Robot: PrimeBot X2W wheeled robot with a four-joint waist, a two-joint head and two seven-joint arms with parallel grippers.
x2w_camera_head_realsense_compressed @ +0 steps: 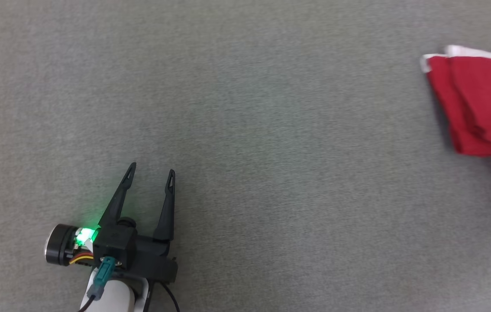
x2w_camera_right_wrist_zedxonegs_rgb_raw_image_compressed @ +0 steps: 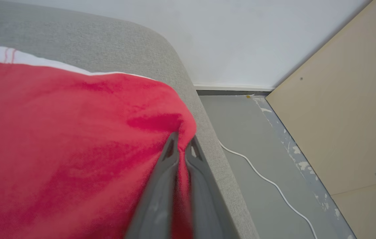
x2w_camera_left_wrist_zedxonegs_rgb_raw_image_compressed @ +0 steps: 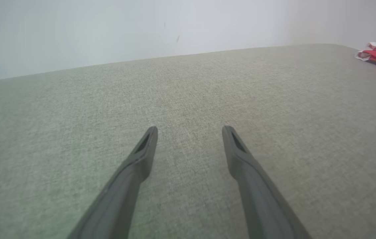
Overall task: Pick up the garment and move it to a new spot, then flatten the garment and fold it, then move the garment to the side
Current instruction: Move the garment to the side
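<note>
The right gripper (x2w_camera_right_wrist_zedxonegs_rgb_raw_image_compressed: pixel 182 146), pinching the folded red garment (x2w_camera_right_wrist_zedxonegs_rgb_raw_image_compressed: pixel 75 132) at the right edge of the frame, should slide it gently, folds stacked; left gripper (x2w_camera_head_realsense_compressed: pixel 152 169) idles spread, lower left.

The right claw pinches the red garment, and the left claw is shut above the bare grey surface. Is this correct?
No: the left claw is open, not shut, as the left wrist view shows. The rest holds: the right claw pinches the red garment.
</note>
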